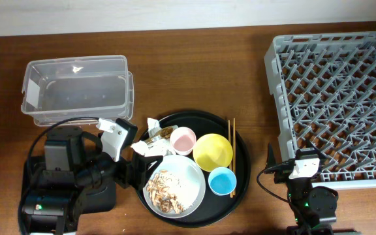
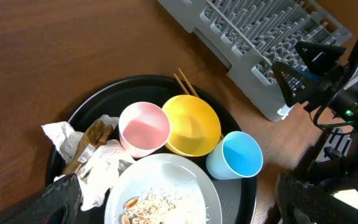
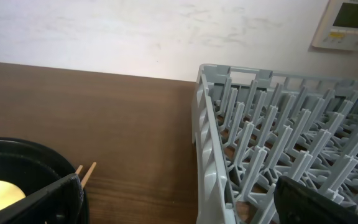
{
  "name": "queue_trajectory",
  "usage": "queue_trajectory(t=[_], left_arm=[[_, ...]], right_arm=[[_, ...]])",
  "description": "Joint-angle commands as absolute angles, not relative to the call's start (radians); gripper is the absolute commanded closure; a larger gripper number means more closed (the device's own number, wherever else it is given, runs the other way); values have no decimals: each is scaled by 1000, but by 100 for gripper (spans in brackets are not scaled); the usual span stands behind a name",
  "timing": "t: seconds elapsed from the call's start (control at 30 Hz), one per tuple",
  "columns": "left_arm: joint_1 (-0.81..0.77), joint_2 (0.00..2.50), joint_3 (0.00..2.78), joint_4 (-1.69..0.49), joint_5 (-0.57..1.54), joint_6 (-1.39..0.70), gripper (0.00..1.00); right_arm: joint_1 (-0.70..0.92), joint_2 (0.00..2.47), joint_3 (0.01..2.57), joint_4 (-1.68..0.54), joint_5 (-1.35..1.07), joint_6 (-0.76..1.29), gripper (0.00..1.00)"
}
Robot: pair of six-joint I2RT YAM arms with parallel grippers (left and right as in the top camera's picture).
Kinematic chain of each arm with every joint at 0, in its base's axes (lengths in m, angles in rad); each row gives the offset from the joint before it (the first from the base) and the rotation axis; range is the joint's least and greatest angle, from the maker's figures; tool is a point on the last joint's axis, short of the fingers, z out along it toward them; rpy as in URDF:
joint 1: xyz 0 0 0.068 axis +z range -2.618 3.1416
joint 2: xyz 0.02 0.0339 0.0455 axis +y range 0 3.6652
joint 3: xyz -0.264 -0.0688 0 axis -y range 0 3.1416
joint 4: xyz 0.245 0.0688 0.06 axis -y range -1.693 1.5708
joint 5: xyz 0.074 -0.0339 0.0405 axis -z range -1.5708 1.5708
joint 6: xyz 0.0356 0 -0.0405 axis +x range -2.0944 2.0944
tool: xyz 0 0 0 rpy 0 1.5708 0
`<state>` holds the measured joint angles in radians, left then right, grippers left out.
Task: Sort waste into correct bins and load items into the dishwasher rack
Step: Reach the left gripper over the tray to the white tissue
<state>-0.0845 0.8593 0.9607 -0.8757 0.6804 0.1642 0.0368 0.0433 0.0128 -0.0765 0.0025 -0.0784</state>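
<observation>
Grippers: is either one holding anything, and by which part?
Nothing held. Left gripper has its jaws open by the tray; right gripper has its jaws open by the rack.

The left arm [image 1: 70,173] is raised high over the near left of the desk [image 1: 175,72], its wrist turned toward the right. The left pincer [image 2: 179,196] stands spread wide with nothing between its dark fingers [image 2: 58,202], which fill the bottom corners of its wrist view. The right arm [image 1: 312,199] is tucked at the near right, pointing away from its base. The right pincer [image 3: 179,202] likewise gapes wide and empty, with its fingers low at both edges.
</observation>
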Motion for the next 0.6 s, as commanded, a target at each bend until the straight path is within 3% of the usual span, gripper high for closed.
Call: queue_trajectory(t=[0.0,0.13,0.2,0.47,0.57], left_arm=[[-130,855,1019,-917,617,134,1],[-263,921,1219,-1144,168,-39,1],[-315,986,1332,-1257,78,-68,1],[-385,1065,1406,-1286,296,-68,1],[-385,1097,1405,-1275,224,-68,1]], right_arm=[[32,42,6,-80,12,-78,1],[32,42,6,-80,12,-78,1],[32,42,6,-80,12,-78,1],[32,42,6,-80,12,-78,1],[32,42,6,-80,12,-78,1]])
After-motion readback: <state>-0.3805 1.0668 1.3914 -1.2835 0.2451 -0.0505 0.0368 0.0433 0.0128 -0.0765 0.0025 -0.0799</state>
